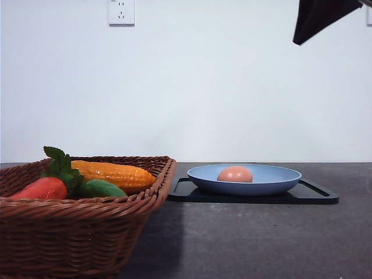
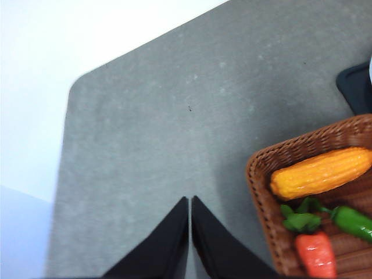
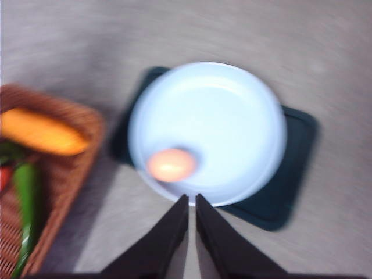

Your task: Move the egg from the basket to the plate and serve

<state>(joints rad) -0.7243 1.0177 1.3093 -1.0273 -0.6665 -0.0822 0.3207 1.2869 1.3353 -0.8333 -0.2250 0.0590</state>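
Observation:
The pinkish-brown egg [image 1: 235, 174] lies in the blue plate [image 1: 279, 177], left of the plate's middle. The right wrist view, blurred, looks down on the egg [image 3: 171, 164] near the plate's rim [image 3: 256, 104]. My right gripper [image 3: 192, 200] is shut and empty, high above the plate; its dark arm [image 1: 318, 16] shows at the front view's top right. The brown wicker basket [image 1: 70, 238] stands at the front left. My left gripper [image 2: 190, 202] is shut, holding nothing, over bare table beside the basket [image 2: 261, 192].
The plate rests on a flat black tray [image 1: 314, 195]. The basket holds a yellow corn cob [image 1: 113, 173], a green pepper [image 1: 102, 188] and a red-orange vegetable with green leaves [image 1: 42, 188]. The dark grey table [image 1: 250, 238] runs back to a white wall.

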